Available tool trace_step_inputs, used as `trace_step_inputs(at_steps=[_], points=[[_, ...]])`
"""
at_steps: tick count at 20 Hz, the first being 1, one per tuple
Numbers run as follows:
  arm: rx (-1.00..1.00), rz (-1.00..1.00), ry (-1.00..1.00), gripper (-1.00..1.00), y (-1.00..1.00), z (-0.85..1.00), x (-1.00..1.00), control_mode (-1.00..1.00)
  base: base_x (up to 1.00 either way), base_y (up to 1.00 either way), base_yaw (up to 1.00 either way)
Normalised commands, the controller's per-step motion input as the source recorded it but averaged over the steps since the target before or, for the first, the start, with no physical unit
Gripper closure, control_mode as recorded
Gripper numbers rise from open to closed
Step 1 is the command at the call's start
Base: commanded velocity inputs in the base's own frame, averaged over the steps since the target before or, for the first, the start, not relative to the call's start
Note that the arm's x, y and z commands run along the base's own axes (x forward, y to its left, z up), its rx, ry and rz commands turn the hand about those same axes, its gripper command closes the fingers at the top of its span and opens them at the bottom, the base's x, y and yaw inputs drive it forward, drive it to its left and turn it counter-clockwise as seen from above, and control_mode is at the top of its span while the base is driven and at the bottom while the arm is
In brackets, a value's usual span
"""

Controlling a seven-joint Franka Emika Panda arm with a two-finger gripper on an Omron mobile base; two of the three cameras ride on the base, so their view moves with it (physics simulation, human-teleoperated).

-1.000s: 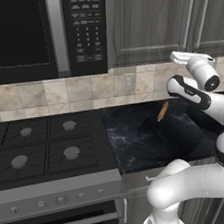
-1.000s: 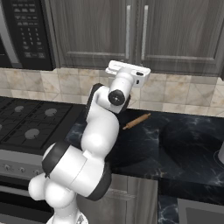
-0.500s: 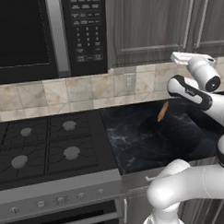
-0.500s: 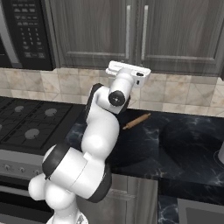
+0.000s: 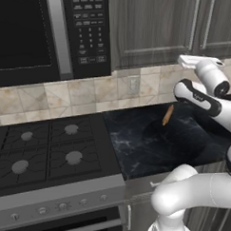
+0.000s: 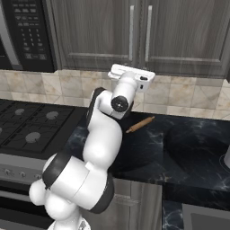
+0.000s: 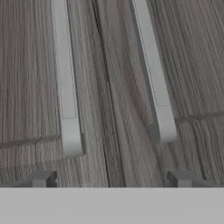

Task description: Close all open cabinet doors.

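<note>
Facing the cabinet doors at close range — seam at 12 o'clock, both shut flush. Gripper fingers spread, holding nothing. Risk judged: pushing further jams tips against the silver handles — pointless contact.

The bench is black marble with pale veins, running along a beige tiled wall. A wooden rolling pin lies on it near the wall, angled. To the left, a black stove with four burners sits flush against the bench's edge.
</note>
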Motion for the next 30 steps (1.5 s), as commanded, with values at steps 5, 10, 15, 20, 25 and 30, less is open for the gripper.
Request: trace_step_inputs(at_steps=[5, 10, 15, 20, 25, 30], points=[[0.00, 0.00, 0.01, -1.00, 0.00, 0.07, -0.17, -1.00, 0.00, 0.00, 0.00], [0.00, 0.00, 0.08, -1.00, 0.03, 0.31, -0.22, -1.00, 0.00, 0.00, 0.00], [0.00, 0.00, 0.12, -1.00, 0.00, 0.54, -0.48, -1.00, 0.00, 0.00, 0.00], [0.00, 0.00, 0.18, -1.00, 0.07, 0.53, -0.66, -1.00, 0.00, 0.00, 0.00], [-0.05, 0.00, 0.23, -1.00, 0.35, 0.34, -0.79, -1.00, 0.00, 0.00, 0.00], [-0.07, 0.00, 0.23, -1.00, 0.47, 0.16, -0.90, -1.00, 0.00, 0.00, 0.00]])
